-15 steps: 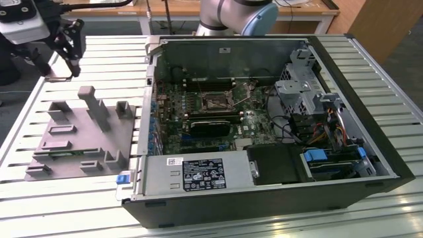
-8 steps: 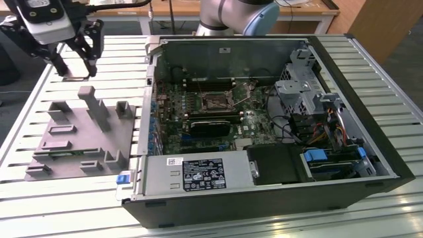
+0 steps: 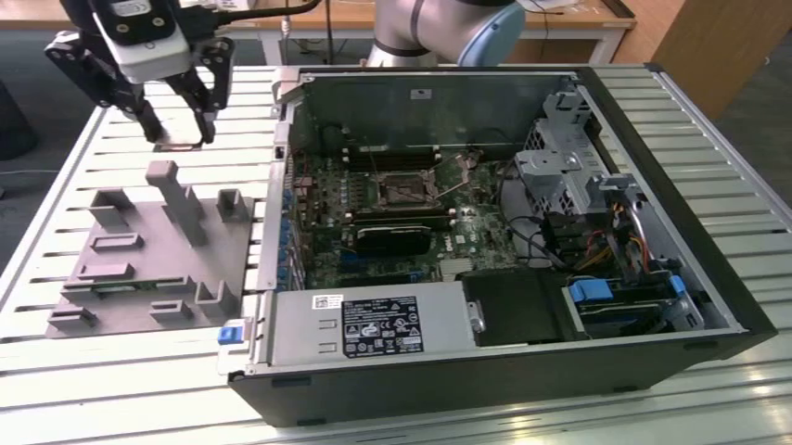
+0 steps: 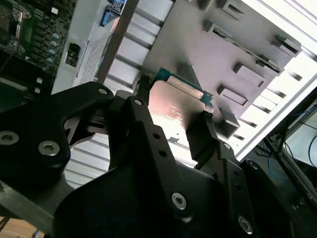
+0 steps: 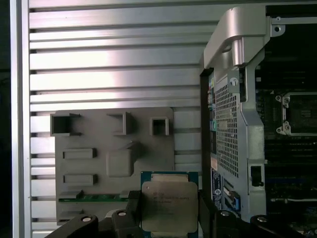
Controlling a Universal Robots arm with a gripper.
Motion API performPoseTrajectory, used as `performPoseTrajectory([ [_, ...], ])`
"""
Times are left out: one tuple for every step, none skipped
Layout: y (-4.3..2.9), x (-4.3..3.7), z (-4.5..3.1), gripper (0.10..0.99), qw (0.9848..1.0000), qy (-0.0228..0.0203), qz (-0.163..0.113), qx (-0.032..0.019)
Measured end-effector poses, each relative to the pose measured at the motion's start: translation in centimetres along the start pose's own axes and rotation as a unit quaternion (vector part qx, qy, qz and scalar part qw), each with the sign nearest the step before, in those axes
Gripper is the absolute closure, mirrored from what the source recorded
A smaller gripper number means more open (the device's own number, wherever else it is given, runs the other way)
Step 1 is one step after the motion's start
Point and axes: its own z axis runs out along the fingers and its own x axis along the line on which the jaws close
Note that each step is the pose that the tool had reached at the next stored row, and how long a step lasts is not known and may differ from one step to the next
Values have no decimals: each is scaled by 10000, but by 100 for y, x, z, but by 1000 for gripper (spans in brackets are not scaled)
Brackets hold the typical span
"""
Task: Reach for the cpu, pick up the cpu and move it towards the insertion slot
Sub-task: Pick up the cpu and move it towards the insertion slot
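My gripper (image 3: 181,137) hangs above the slatted table at the exterior view's left, past the far end of the grey tray, shut on the cpu (image 3: 181,145). Both wrist views show the cpu (image 5: 168,201) (image 4: 171,111), a silvery square chip on a green rim, clamped between the two black fingers (image 5: 205,210) (image 4: 141,106). It is lifted clear of the tray. The insertion slot (image 3: 406,191) is a square metal-framed socket with a dark centre on the motherboard inside the open computer case, well to the exterior view's right of the gripper. The first wrist view also shows the slot (image 5: 298,114).
The grey plastic tray (image 3: 148,250) (image 5: 99,139) with upright posts lies on the table (image 3: 74,167) beside the case. The case's metal side wall (image 3: 280,139) (image 5: 233,99) stands between gripper and motherboard. A black card (image 3: 393,236), drive bays and cables fill the case.
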Motion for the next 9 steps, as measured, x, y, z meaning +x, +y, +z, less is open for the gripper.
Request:
performPoseTrajectory([
  [2,-40,0,541,10000,1,0,1],
  [4,-81,0,541,10000,1,1,1],
  [6,-120,2,541,10000,1,1,1],
  [9,-159,3,541,10000,0,1,0],
  [11,-199,4,541,10000,0,1,0],
  [13,-240,6,541,10000,0,1,0],
  [15,-283,7,541,10000,1,1,1],
  [17,-323,8,541,10000,1,1,1],
  [20,-364,10,541,10000,0,1,0],
])
